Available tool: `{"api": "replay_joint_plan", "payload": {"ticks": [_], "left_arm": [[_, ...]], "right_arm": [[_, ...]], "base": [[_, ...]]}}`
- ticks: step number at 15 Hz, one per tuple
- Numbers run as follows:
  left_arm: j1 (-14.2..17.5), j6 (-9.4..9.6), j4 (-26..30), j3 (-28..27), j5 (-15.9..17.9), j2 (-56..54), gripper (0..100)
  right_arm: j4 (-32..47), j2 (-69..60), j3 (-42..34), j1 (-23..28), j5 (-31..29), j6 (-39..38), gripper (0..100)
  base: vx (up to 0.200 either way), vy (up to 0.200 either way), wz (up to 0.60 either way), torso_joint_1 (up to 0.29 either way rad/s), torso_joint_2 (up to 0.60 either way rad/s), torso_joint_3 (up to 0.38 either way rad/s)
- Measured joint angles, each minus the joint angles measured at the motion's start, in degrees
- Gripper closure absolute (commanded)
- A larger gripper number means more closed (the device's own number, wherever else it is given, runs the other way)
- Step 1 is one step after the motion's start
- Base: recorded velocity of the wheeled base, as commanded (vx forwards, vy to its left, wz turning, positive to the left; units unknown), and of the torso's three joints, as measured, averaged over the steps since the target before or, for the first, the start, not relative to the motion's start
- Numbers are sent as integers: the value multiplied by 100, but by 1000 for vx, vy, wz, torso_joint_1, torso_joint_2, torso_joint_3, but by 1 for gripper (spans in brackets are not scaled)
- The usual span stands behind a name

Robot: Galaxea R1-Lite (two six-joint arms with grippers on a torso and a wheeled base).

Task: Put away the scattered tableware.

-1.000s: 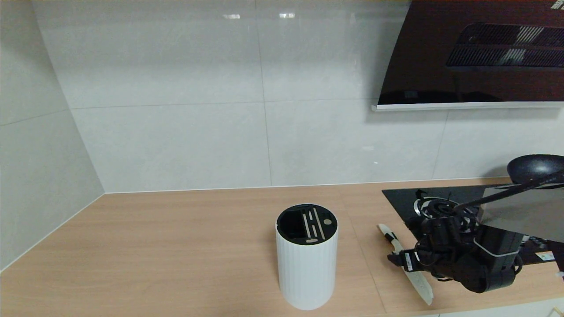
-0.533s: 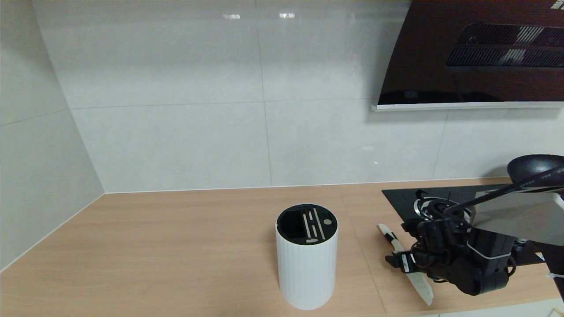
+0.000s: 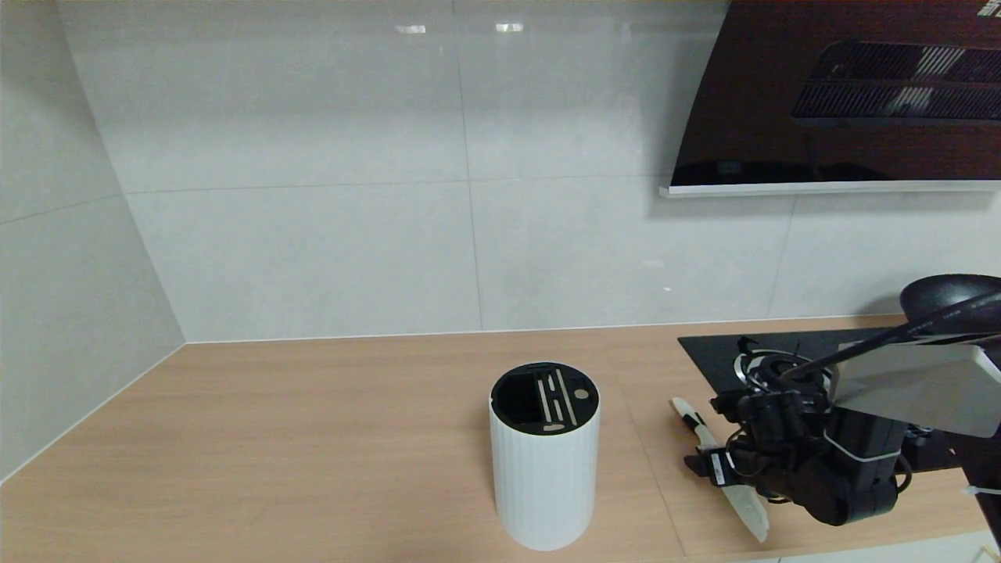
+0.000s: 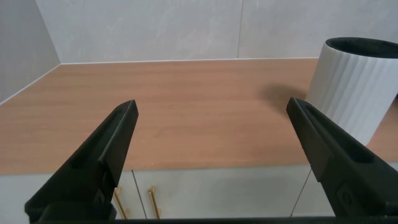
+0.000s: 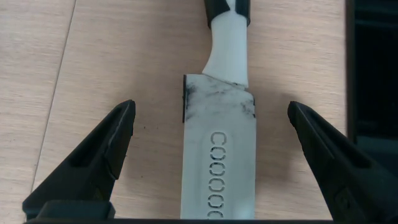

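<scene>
right wrist view: tool [image 5: 211,112] above knife [image 5: 219,162]

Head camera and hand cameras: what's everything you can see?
counter: 1, light wood, under tiled wall
holder: 1, white, black slotted top, upright on counter
stove: 1, black, counter's right rear
hood: 1, dark, on wall above stove
knife: 1, white, black-banded handle, flat on counter between holder and stove
left gripper: 1, black, open, near counter's front edge
right gripper: 1, black, open, straddling knife blade
</scene>
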State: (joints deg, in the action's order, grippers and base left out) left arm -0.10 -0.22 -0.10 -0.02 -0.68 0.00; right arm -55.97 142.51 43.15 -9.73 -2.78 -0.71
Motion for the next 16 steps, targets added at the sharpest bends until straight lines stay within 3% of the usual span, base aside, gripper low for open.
{"api": "replay_joint_plan", "payload": {"ticks": [11, 16], "left_arm": [[2, 0, 0, 2, 0, 0, 0], [0, 0, 2, 2, 2, 0, 0]], "right_arm": [[-2, 35, 26, 2, -39, -16, 100], [-496, -174, -193, 13, -118, -44, 100]], "base": [[0, 0, 0, 0, 0, 0], [0, 0, 0, 0, 0, 0]]}}
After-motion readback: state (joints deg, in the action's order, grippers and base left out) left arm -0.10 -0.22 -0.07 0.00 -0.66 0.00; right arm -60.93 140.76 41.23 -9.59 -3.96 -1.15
